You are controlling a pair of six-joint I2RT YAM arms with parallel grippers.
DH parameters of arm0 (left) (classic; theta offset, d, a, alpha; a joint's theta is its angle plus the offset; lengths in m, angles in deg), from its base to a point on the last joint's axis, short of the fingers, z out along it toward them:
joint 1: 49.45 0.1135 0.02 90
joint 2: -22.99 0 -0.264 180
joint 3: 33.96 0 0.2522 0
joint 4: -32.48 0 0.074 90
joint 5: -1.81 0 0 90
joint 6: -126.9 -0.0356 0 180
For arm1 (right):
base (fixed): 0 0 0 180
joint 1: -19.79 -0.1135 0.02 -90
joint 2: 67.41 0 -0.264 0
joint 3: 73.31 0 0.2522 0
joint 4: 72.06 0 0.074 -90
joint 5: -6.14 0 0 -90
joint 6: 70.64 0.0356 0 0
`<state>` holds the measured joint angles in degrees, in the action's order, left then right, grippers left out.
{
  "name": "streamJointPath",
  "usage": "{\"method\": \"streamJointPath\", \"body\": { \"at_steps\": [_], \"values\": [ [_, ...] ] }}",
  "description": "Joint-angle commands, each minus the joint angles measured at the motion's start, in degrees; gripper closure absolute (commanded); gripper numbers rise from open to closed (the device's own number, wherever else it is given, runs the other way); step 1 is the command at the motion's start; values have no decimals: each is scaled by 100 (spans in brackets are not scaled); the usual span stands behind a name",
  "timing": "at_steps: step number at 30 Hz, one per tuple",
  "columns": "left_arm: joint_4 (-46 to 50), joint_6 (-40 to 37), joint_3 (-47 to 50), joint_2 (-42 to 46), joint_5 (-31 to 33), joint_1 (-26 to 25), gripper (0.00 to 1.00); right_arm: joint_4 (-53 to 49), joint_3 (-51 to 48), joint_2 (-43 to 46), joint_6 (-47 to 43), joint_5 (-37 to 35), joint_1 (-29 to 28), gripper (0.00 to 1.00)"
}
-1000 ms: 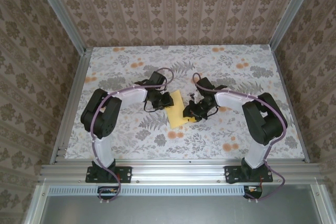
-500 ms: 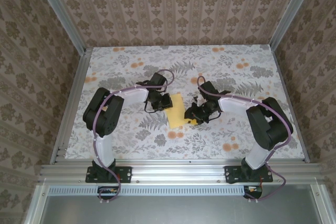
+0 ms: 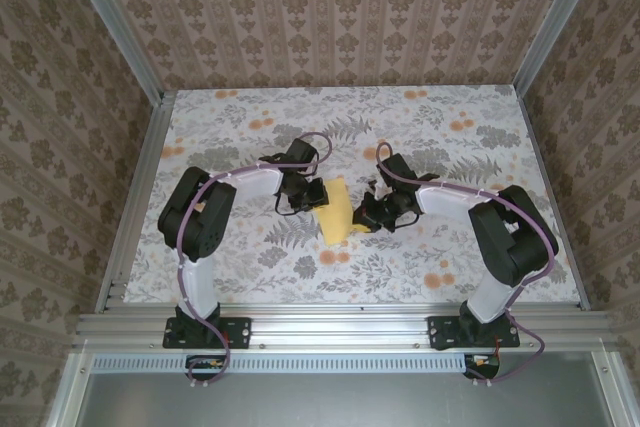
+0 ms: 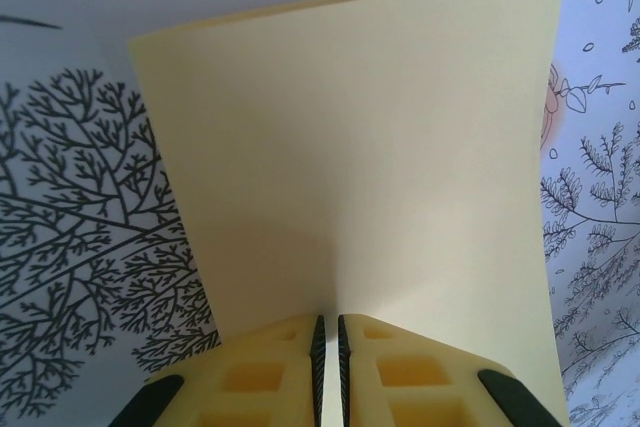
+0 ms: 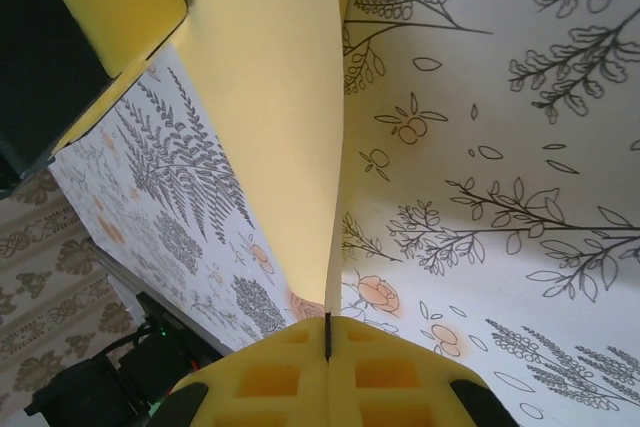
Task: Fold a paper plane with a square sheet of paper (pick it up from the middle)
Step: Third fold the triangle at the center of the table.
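Left hand [image 4: 328,323] pressing down and right hand [image 5: 328,321] clenched on square sheet of paper [image 3: 337,213], lengthwise near-to-far.

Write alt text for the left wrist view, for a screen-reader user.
The left gripper, its yellow jaws closed together at the bottom of the frame, presses down on the square sheet of paper, which is pale yellow and gently bowed. The sheet stretches away from the camera over a table printed with grey foliage.
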<state>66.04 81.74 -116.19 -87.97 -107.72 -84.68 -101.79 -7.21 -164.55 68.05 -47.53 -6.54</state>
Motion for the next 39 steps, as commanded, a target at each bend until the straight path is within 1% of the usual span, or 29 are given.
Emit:
{"method": "streamJointPath", "body": {
  "at_steps": [1,7,12,18,23,30,35,39],
  "values": [
    [157,-84,17,-119,136,-20,84,100,355,-130,70,-127,-163,99],
    [172,-97,-58,-3,94,-11,84,169,847,-598,207,-263,-336,99],
    [92,-52,-110,159,127,7,84,271,1064,-865,336,-415,-434,99],
    [3,-98,-167,513,377,115,78,113,1077,-986,325,-555,-435,99],
    [26,-124,-181,248,362,235,79,183,1085,-1008,328,-536,-444,98],
    [312,-169,-386,-189,467,235,84,444,1148,-1094,455,-448,-444,98],
    [431,-203,-378,-346,500,226,87,796,1127,-1175,651,-356,-445,97],
    [437,-215,-347,-363,501,226,88,1178,1084,-1262,913,-329,-450,97]
  ]
}}
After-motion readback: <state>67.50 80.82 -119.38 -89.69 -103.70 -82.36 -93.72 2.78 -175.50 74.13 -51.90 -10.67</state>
